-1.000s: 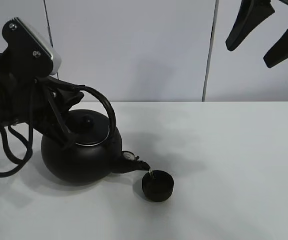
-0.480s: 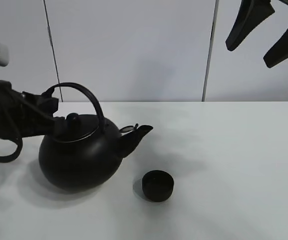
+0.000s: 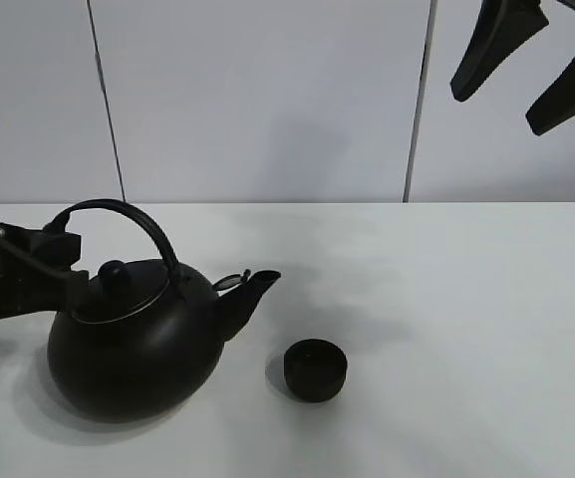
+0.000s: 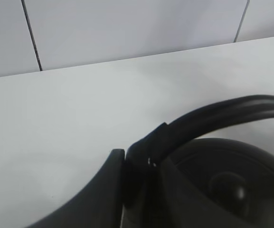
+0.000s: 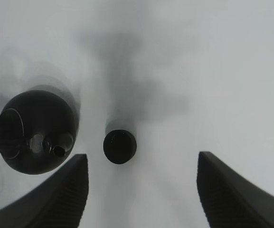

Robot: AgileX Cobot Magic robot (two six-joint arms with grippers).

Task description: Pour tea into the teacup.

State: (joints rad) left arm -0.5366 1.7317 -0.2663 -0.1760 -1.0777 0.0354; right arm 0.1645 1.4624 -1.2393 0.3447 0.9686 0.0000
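The kettle sits upright left of the teacup, no tea visibly flowing, so pouring looks finished; left claw grips its handle, right claw hangs open.

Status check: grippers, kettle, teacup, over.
Left gripper shut on kettle handle, kettle upright. Right gripper open, high. Teacup upright beside spout, nothing blocking.

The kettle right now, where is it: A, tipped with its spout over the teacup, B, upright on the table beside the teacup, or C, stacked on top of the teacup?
B: the kettle sits upright on the table, its spout clear of the teacup, handle held by the left tool.
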